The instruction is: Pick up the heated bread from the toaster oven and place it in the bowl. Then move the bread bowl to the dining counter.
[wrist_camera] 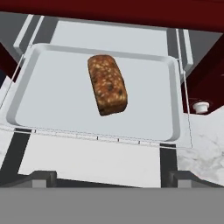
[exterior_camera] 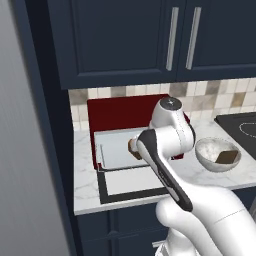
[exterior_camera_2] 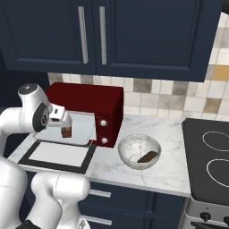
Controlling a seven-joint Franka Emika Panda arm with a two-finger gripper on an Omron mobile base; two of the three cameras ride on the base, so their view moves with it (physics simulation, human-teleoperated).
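While the navy cabinets (exterior_camera_2: pixel 112 36) hang above it, the marble counter (exterior_camera_2: pixel 147 172) carries everything, and the red oven (exterior_camera_2: pixel 87 105) serves as the landmark: it stands at the back of the counter against the beige tile wall (exterior_camera_2: pixel 170 96), its two white knobs (exterior_camera_2: pixel 103 131) on the front edge of its right side. To the right of the oven, well apart, lies the black cooktop (exterior_camera_2: pixel 210 159). The oven's black-framed glass door (exterior_camera: pixel 132 186) is folded down flat in front of it onto the counter. The white arm (exterior_camera: pixel 170 145) reaches in over that door from the front. Just inside the oven mouth sits the grey tray (wrist_camera: pixel 48 100), pulled partly forward over the door. Right of the oven, near its knob corner but not touching it, rests the pale bowl (exterior_camera_2: pixel 129 148), which holds a dark brown flat piece (exterior_camera_2: pixel 147 157) leaning against its inner wall. The bread (wrist_camera: pixel 107 84), an orange-brown crusty loaf, lies on the middle of the tray. The gripper (exterior_camera_2: pixel 66 125) hovers just above the bread, its fingers spread wide with nothing between them; whether they touch the bread I cannot tell.
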